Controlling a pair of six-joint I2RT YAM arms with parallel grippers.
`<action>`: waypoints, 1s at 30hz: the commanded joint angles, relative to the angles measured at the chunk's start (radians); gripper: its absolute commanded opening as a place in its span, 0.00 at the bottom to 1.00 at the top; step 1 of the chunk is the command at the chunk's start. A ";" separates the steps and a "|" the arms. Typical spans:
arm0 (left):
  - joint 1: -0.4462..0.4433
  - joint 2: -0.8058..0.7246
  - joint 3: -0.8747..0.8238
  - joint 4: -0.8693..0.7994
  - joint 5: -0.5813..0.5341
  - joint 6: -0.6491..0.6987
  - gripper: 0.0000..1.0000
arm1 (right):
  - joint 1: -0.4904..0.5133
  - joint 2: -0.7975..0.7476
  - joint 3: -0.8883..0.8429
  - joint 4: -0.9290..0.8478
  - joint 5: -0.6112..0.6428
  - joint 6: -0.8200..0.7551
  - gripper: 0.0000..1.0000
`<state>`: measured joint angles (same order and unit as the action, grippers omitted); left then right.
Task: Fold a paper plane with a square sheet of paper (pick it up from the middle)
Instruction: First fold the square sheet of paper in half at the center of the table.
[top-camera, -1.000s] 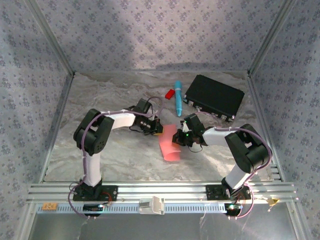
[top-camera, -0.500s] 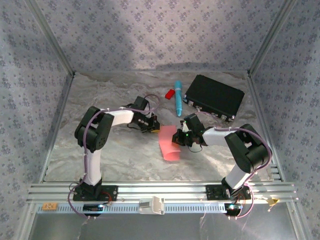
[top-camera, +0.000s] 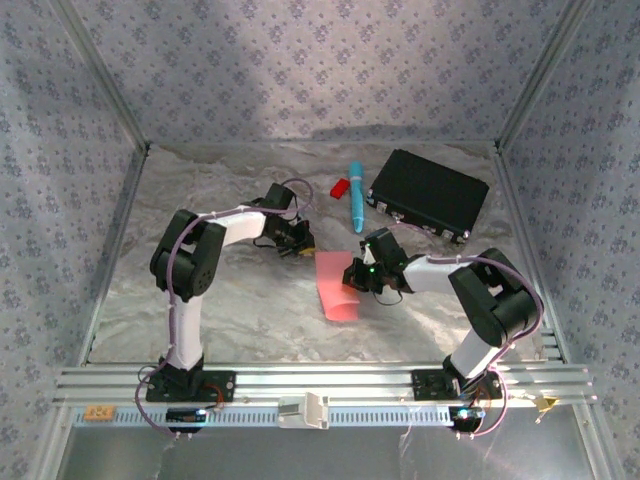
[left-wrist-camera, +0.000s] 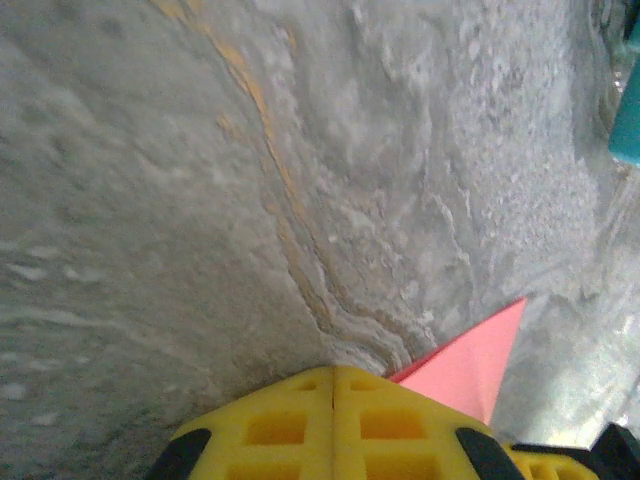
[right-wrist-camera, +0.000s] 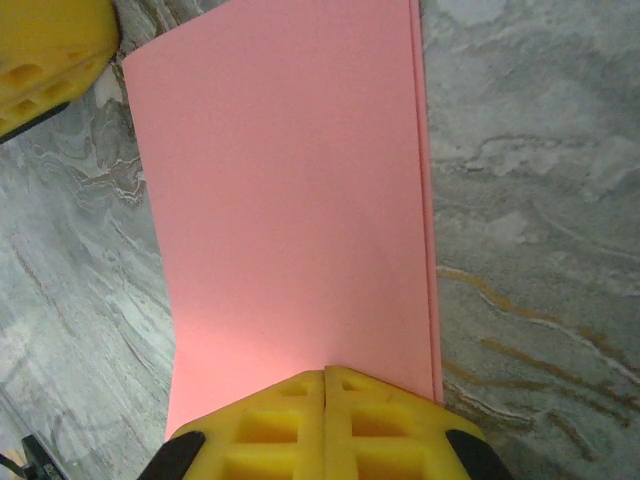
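Both closed: left pincer (left-wrist-camera: 333, 385) beside sheet (right-wrist-camera: 290, 200), right pincer (right-wrist-camera: 325, 380) on sheet; black case (top-camera: 428, 193) shut.

Top view: soft, even overhead light; brighter patch upper centre on patterned fabric back wall (top-camera: 330, 60), shadow band along its base. Left wrist view: left side blurred. Right wrist view: sharp, flatly lit.

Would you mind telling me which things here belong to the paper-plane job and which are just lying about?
For the job:
- paper, pink, already folded double

Lying about:
- pen
- red piece
- case
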<state>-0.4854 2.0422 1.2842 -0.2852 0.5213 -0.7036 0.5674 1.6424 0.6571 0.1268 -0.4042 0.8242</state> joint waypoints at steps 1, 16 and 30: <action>-0.001 -0.060 0.009 -0.013 -0.087 -0.012 0.00 | 0.015 0.052 -0.033 -0.130 0.099 0.019 0.00; -0.056 -0.041 -0.034 0.019 0.115 0.135 0.00 | 0.006 0.036 -0.037 -0.145 0.096 0.008 0.00; 0.006 0.044 -0.018 0.023 -0.032 0.039 0.00 | 0.004 0.034 -0.045 -0.146 0.099 0.006 0.00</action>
<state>-0.5205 2.0499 1.2545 -0.2512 0.6094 -0.6220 0.5720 1.6386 0.6571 0.1284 -0.3847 0.8303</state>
